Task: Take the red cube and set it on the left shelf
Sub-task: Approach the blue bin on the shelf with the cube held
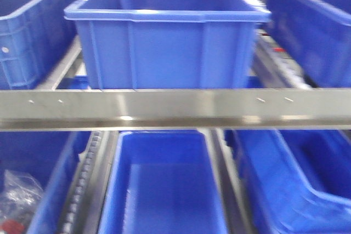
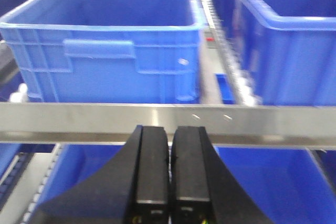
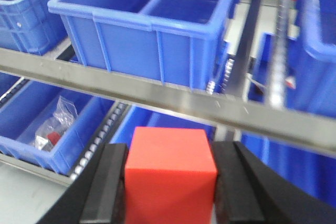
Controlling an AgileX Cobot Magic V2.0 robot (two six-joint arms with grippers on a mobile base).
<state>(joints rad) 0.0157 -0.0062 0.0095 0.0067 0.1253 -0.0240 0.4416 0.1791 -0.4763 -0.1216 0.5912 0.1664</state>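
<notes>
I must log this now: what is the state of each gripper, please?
Left gripper: closed, holding nothing.
Right gripper: closed on the red cube.

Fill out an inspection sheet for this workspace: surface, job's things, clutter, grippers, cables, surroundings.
Surface: tiered rack behind a metal rail; no table in view.
Job's things: red cube, gripped by the right gripper.
Clutter: plastic bag of small parts in the lower-left bin.
Grippers: right gripper jaws shut on the red cube; left gripper jaws shut, nothing between them.
Cables: nothing seen.
Surroundings: blue bins on two levels, roller tracks between them.
</notes>
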